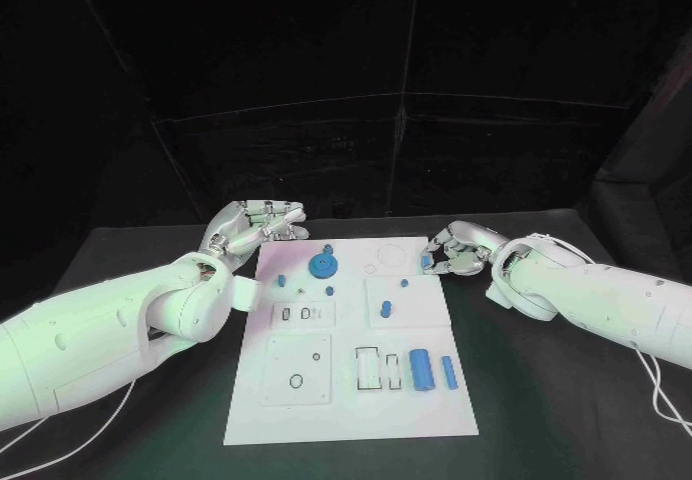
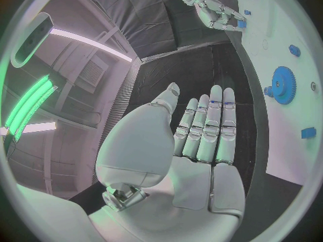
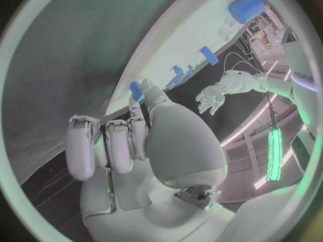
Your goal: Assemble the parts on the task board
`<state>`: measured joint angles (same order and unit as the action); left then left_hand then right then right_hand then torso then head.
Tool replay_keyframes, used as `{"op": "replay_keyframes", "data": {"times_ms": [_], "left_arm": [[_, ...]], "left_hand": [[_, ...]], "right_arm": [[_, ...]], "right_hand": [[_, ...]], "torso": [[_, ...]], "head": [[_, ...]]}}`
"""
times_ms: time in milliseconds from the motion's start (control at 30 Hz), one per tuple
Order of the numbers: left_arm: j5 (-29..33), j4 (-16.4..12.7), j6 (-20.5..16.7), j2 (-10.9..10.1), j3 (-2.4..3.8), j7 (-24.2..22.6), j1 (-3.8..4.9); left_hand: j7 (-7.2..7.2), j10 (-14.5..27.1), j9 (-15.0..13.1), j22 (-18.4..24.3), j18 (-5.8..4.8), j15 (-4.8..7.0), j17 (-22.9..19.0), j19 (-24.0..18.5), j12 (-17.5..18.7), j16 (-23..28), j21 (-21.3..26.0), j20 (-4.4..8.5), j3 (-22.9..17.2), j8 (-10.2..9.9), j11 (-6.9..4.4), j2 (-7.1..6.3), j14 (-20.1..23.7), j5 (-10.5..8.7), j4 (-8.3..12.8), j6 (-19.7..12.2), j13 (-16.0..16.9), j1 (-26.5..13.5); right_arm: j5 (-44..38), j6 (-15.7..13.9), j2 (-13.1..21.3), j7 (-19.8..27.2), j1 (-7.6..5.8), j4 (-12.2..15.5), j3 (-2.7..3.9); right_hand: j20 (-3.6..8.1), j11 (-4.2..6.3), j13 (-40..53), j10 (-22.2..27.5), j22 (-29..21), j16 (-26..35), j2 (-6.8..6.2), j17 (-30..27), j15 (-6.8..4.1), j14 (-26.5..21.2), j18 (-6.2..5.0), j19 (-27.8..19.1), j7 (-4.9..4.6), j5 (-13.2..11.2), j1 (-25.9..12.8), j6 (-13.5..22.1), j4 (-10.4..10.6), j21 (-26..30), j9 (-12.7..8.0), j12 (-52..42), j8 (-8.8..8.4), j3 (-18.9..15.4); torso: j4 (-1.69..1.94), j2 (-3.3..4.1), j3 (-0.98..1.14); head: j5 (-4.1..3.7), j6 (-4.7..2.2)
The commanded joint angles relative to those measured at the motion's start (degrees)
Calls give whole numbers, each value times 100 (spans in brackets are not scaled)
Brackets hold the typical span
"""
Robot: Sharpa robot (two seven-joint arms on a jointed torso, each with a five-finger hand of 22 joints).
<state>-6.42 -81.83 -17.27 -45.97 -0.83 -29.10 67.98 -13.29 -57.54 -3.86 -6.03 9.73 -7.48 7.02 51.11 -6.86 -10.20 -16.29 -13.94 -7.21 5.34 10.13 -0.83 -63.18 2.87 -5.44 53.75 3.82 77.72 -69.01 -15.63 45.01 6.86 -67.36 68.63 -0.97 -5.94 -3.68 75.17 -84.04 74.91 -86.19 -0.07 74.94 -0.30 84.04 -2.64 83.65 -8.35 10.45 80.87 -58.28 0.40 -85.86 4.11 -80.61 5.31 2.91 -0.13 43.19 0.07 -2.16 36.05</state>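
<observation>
Two hands flank the far end of the white task board (image 1: pixel 353 400), and the right hand (image 1: pixel 450 252) is the one engaged: it sits right of centre in the head view, at the board's upper right edge, with its fingertips drawn together on a small blue part (image 1: pixel 426 266). In the right wrist view the thumb and a finger meet on that blue piece (image 3: pixel 137 90) just at the board's rim, so I judge it pinched, though how firmly I cannot tell. From that hand the board's open slots lie leftward and toward the bottom of the head frame.

The left hand (image 1: pixel 257 228) hovers at the upper left corner of the board; the left wrist view shows its fingers (image 2: pixel 210 126) straight, side by side, holding nothing.

Nearest the left hand is a blue gear (image 1: pixel 325 265). A blue cylinder (image 1: pixel 420 370) and a slimmer blue peg (image 1: pixel 449 372) lie lower right, long axes running up and down the frame.
</observation>
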Motion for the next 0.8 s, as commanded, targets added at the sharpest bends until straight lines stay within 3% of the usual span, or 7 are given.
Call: {"op": "replay_keyframes", "data": {"times_ms": [33, 267, 400, 800], "left_arm": [[0, -7, 64, 0, 4, -22, 7], [0, -9, 65, -5, 4, -19, 7], [0, -10, 65, -9, 4, -17, 7], [0, -17, 61, -27, 4, -10, 7]], "left_hand": [[-3, -49, 6, 7, 78, 9, 7, 24, 31, 39, 39, 12, -4, -38, 6, 69, -9, 1, 24, 46, -5, 7], [-3, -49, 6, 7, 78, 9, 7, 24, 31, 39, 39, 12, -4, -38, 6, 69, -9, 1, 24, 46, -5, 7], [-3, -49, 6, 7, 78, 9, 7, 24, 31, 39, 39, 12, -4, -38, 6, 69, -9, 1, 24, 46, -5, 7], [-3, -49, 6, 7, 78, 9, 7, 24, 31, 39, 39, 12, -4, -38, 6, 69, -9, 1, 24, 46, -5, 7]], "right_arm": [[-38, 46, -17, -53, 10, -8, -1], [-43, 2, -47, -93, 23, -32, -1], [-57, -57, -69, -111, 27, -28, -1], [-116, -640, 5, -202, 36, 159, 1]], "right_hand": [[42, 56, 599, -15, 463, -14, 87, 549, -63, 400, 28, 29, 31, -35, 2, -120, -12, -7, 10, -26, 55, 75], [104, 139, 631, -40, 498, -20, 238, 572, -132, 406, 36, 51, 126, -255, 24, -376, -89, -20, 20, -54, 125, 300], [122, 157, 642, -49, 502, -24, 263, 583, -150, 408, 37, 54, 147, -293, 15, -427, -114, -22, 18, -64, 132, 363], [163, 177, 658, -62, 522, -30, 271, 606, -176, 415, 42, 66, 162, -49, -62, -474, -202, -29, -6, -71, 84, 591]], "torso": [[0, -1, 1], [4, 0, 2], [2, 2, 4], [-1, -4, 2]], "head": [[-2, 9], [-10, 21], [-6, 22], [11, 15]]}}
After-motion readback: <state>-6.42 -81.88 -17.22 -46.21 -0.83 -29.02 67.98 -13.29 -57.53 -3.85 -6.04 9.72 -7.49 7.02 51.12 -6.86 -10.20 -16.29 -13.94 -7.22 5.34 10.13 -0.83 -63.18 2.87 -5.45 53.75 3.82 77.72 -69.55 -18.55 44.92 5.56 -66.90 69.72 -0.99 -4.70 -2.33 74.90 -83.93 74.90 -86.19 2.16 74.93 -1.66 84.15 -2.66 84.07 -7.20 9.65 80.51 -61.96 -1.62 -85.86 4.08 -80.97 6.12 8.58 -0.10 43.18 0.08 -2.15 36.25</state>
